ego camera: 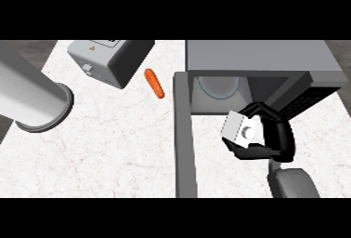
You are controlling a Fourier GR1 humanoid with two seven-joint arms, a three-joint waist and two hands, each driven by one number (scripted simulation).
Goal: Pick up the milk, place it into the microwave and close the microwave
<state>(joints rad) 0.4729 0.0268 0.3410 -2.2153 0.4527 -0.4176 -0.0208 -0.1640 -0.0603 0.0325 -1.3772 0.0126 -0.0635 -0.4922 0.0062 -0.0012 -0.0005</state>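
Observation:
My right hand (274,135) is curled round a white milk carton (240,128) and holds it just in front of the microwave's mouth. The grey microwave (260,56) stands at the upper right with its cavity showing a round glass plate (218,86) inside. Its door (184,139) is swung open toward me, seen edge-on as a long grey bar left of the carton. The carton is tilted, cap side facing up. My left hand does not show; a large light-grey cylinder stands at the left side.
A grey toaster (109,58) sits at the upper middle left. An orange carrot (155,83) lies between the toaster and the microwave door. The white marble counter (116,148) spreads across the middle and lower left.

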